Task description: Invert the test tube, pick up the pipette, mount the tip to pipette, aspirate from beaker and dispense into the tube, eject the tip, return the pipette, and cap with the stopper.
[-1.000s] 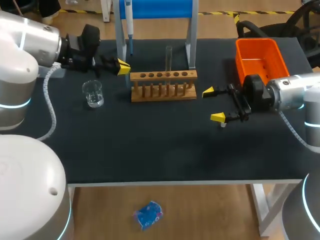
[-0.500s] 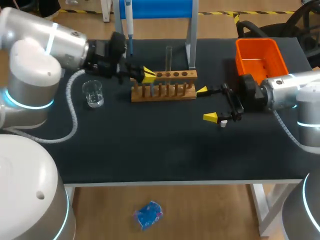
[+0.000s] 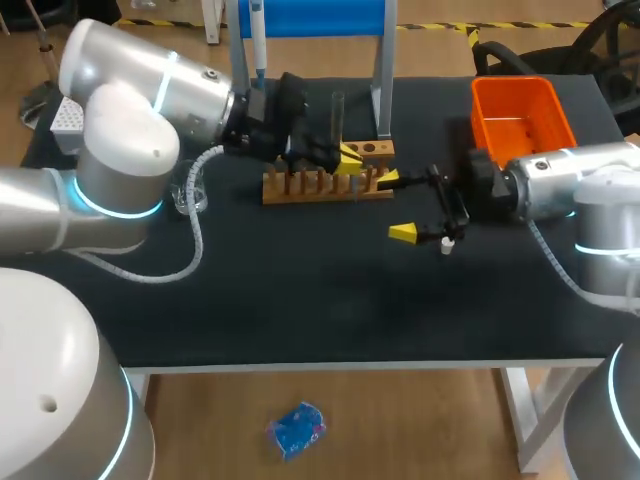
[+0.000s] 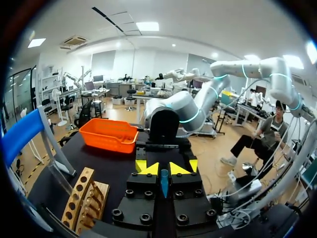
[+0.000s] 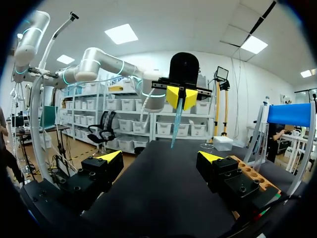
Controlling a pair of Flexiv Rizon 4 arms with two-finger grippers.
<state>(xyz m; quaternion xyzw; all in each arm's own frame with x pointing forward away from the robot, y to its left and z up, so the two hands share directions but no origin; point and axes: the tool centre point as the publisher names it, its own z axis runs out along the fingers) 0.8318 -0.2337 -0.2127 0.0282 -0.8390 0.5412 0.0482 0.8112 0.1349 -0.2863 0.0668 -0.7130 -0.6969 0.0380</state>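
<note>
Head view: beaker (image 3: pixel 182 197), 9 o'clock of rack (image 3: pixel 375 150), partly hidden behind grey cable (image 3: pixel 193 225). Rack's middle holes and test tube (image 3: pixel 337 108) foot covered by left gripper (image 3: pixel 350 160). At 11 o'clock of rack, pipette (image 3: pixel 257 40) cut off by edge. White speck (image 3: pixel 447 247), 4 o'clock of right gripper (image 3: pixel 396 206), too small to tell. Right wrist view: pipette tip (image 5: pixel 176 130) wide end hidden between left gripper's fingertips (image 5: pixel 173 96).

An orange bin (image 3: pixel 512 92) sits at the far right of the black table (image 3: pixel 300 300). A wooden rack (image 3: pixel 320 192) stands mid-table, just before a blue-topped stand (image 3: pixel 320 18).
</note>
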